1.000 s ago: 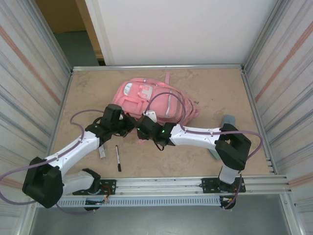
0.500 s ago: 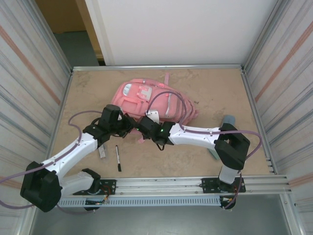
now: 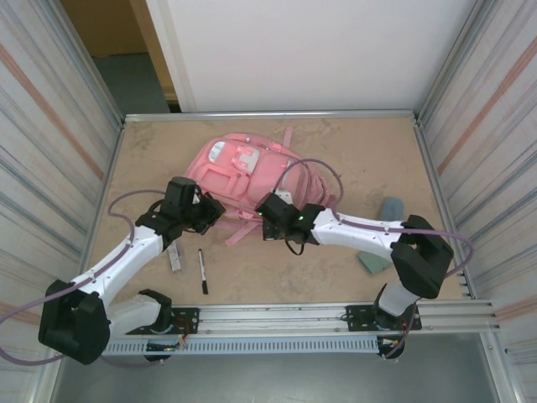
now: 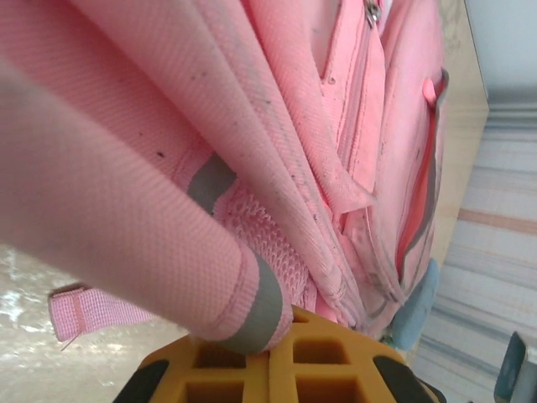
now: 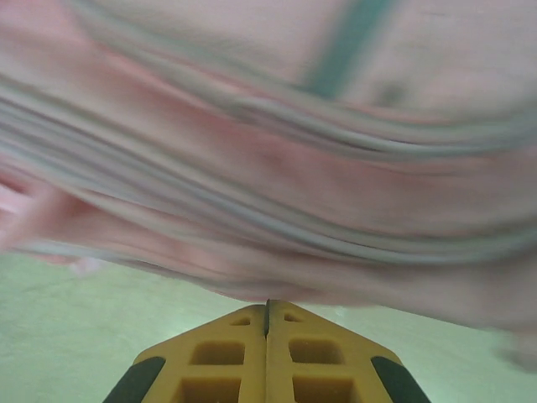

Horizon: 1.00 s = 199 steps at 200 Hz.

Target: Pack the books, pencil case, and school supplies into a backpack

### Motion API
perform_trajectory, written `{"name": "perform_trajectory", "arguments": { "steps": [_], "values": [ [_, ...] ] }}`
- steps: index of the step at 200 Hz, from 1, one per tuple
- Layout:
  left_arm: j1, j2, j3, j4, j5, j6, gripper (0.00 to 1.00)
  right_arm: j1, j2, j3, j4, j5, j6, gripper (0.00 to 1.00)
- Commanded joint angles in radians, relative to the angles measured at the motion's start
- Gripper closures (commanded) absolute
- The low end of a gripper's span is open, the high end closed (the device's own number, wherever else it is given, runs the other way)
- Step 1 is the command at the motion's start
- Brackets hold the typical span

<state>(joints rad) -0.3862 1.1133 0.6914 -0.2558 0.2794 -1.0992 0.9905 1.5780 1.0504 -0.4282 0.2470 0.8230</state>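
Note:
The pink backpack (image 3: 252, 164) lies at the middle of the table, front pockets up. My left gripper (image 3: 206, 210) is at its near left edge; in the left wrist view the yellow fingers (image 4: 336, 353) are shut on a pink strap with a grey band (image 4: 243, 294). My right gripper (image 3: 267, 208) is at the near right edge, shut with its tips (image 5: 268, 304) in front of blurred pink fabric (image 5: 277, 168). The black pen (image 3: 202, 270) and the whitish-grey bar (image 3: 174, 258) lie near the front left. The blue-grey pencil case (image 3: 391, 206) lies at the right. The yellow book is hidden.
A grey-green flat piece (image 3: 369, 262) lies near the right arm's base. Metal walls close in the table on the left (image 3: 105, 201) and right (image 3: 440, 201). A rail (image 3: 277, 315) runs along the near edge.
The left gripper has drawn back to the left and the right gripper to the right, away from each other. The backpack's near edge and a strap have been pulled along.

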Motion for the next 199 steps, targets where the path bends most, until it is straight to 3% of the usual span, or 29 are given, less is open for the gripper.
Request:
{"name": "perform_trajectory", "arguments": {
  "steps": [1,22,36,57,75,99,134,164,187,199],
  "values": [
    [0.027,-0.035,0.004,0.033,0.014,0.049,1.0,-0.034,-0.091,-0.051,-0.084,-0.042,-0.008,1.0],
    [0.033,-0.033,-0.004,0.049,0.053,0.024,1.0,-0.048,-0.135,-0.075,-0.059,-0.168,-0.072,1.0],
    [0.027,-0.033,-0.008,0.065,0.093,-0.003,1.0,-0.002,-0.161,-0.094,0.03,-0.226,-0.125,0.78],
    [-0.004,-0.05,-0.009,0.065,0.097,-0.054,1.0,0.08,-0.142,-0.086,0.146,-0.209,-0.128,0.7],
    [-0.03,-0.064,0.002,0.06,0.092,-0.075,1.0,0.13,-0.096,-0.059,0.181,-0.095,-0.087,0.58],
    [-0.056,-0.075,0.037,0.001,0.087,-0.094,1.0,0.164,-0.038,-0.032,0.198,0.071,-0.043,0.57],
    [-0.113,-0.089,0.025,-0.02,0.088,-0.219,1.0,0.173,0.056,0.04,0.182,0.196,-0.058,0.47],
    [-0.14,-0.105,0.014,-0.013,0.098,-0.245,1.0,0.167,0.12,0.089,0.159,0.274,-0.046,0.46],
    [-0.14,-0.124,0.014,-0.025,0.099,-0.236,1.0,0.141,0.146,0.09,0.191,0.251,-0.036,0.51],
    [-0.14,-0.128,0.013,-0.029,0.096,-0.235,1.0,0.135,0.152,0.091,0.208,0.238,-0.032,0.61]
  ]
}}
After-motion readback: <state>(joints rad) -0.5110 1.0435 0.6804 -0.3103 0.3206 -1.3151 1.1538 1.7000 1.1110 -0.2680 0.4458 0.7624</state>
